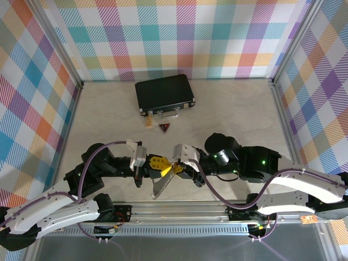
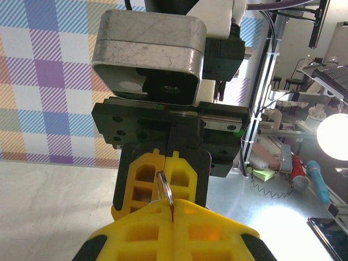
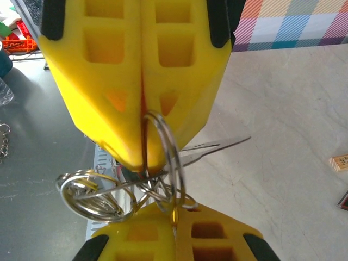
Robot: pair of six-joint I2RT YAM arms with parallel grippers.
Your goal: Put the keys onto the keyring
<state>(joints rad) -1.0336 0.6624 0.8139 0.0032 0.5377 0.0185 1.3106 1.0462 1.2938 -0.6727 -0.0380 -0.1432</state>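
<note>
From the top camera you see the left gripper (image 1: 158, 163) and right gripper (image 1: 173, 169) meeting tip to tip near the front edge of the pale table (image 1: 239, 114). Both are pinched tight on the silvery, toothed metal keyring (image 1: 159, 188), which hangs from them. A small tan wooden block lies well apart from them, just beside the silver handle (image 1: 166, 113) of the black rectangular case (image 1: 165, 93), next to a dark triangular tag (image 1: 164, 128).

In the left wrist view the left gripper (image 2: 173, 209) is pressed closed with a loop of the keyring (image 2: 163, 187) caught in its seam, facing the right gripper (image 2: 166, 171).

In the right wrist view the right gripper (image 3: 144, 155) clamps the same keyring (image 3: 169, 152) loop, and the left gripper (image 3: 174, 220) holds it from above
</note>
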